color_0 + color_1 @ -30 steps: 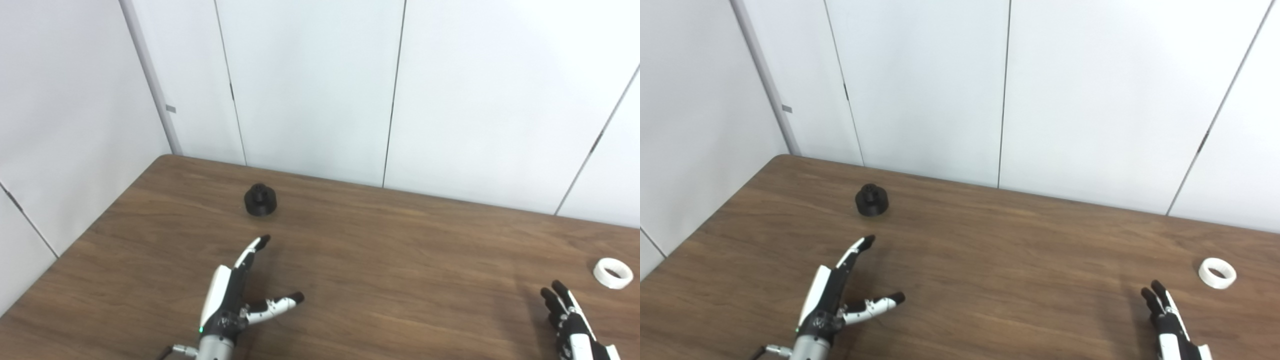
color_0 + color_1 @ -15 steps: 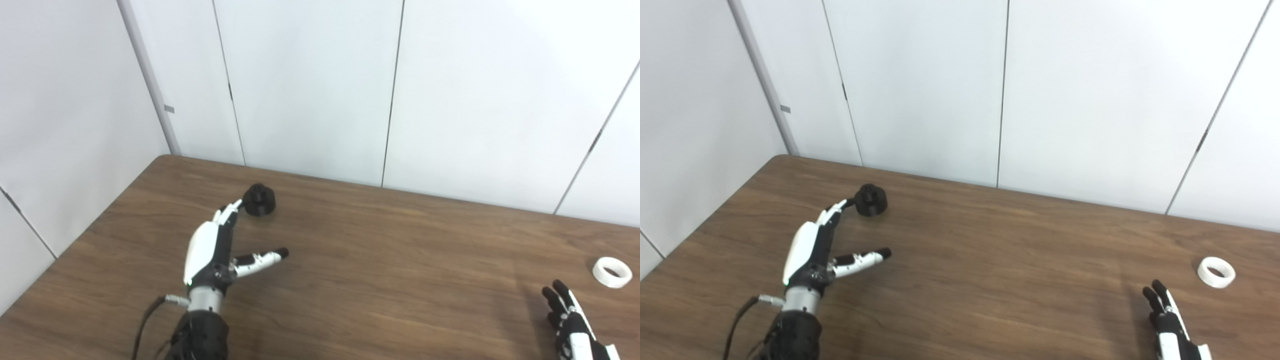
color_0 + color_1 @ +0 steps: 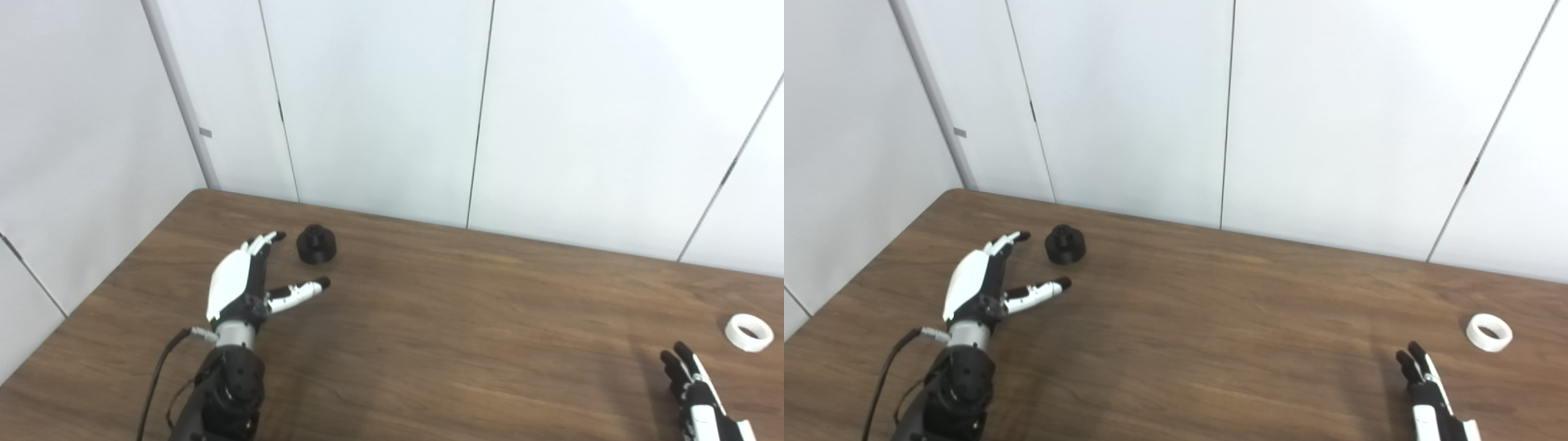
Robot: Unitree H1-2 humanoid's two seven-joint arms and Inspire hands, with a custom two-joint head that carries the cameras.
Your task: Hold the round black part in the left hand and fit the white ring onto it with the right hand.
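Note:
The round black part (image 3: 316,244) stands on the brown table (image 3: 465,318) near its far left corner. My left hand (image 3: 245,285) is open just left of and in front of the part, fingers stretched past its left side and thumb pointing right below it, without touching. The white ring (image 3: 748,332) lies flat near the table's right edge. At the bottom right, my right hand (image 3: 695,392) is open with its fingers pointing away, a short way in front of and left of the ring, and is partly cut off by the picture's edge.
White wall panels (image 3: 380,104) rise directly behind the table's far edge and along its left side. A black cable (image 3: 156,383) hangs from my left wrist. The table's rounded far left corner (image 3: 196,193) lies close to the black part.
My left hand has moved forward and left across the table, from well in front of the black part to right beside it. The right hand has barely moved. The ring and part stay put.

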